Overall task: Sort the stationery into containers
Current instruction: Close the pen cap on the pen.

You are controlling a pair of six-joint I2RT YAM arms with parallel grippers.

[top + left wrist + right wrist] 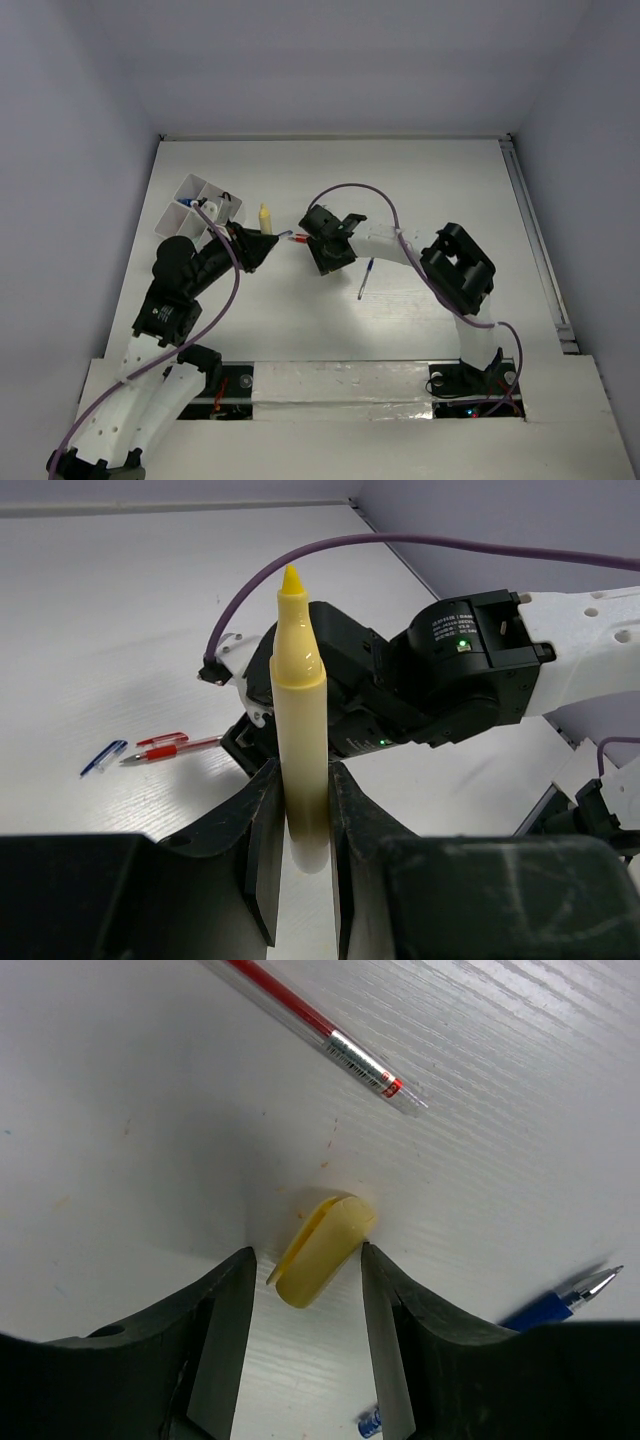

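My left gripper (305, 780) is shut on a pale yellow-green marker (300, 700), which stands upright between the fingers with its pointed tip bare. In the top view this gripper (267, 241) sits just right of the white organiser box (197, 188). My right gripper (305, 1260) is open and points down, with its fingers on either side of a small pale yellow cap (322, 1250) lying on the table. The right finger touches or nearly touches the cap. A thin red pen (320, 1035) lies beyond it, and a blue pen (560, 1300) lies to the right.
The organiser box holds a few items, with blue and black parts showing. The blue pen (366, 278) lies right of the right gripper (323, 250). The red pen (170, 748) and a blue cap (103, 757) lie between the grippers. The two grippers are close together.
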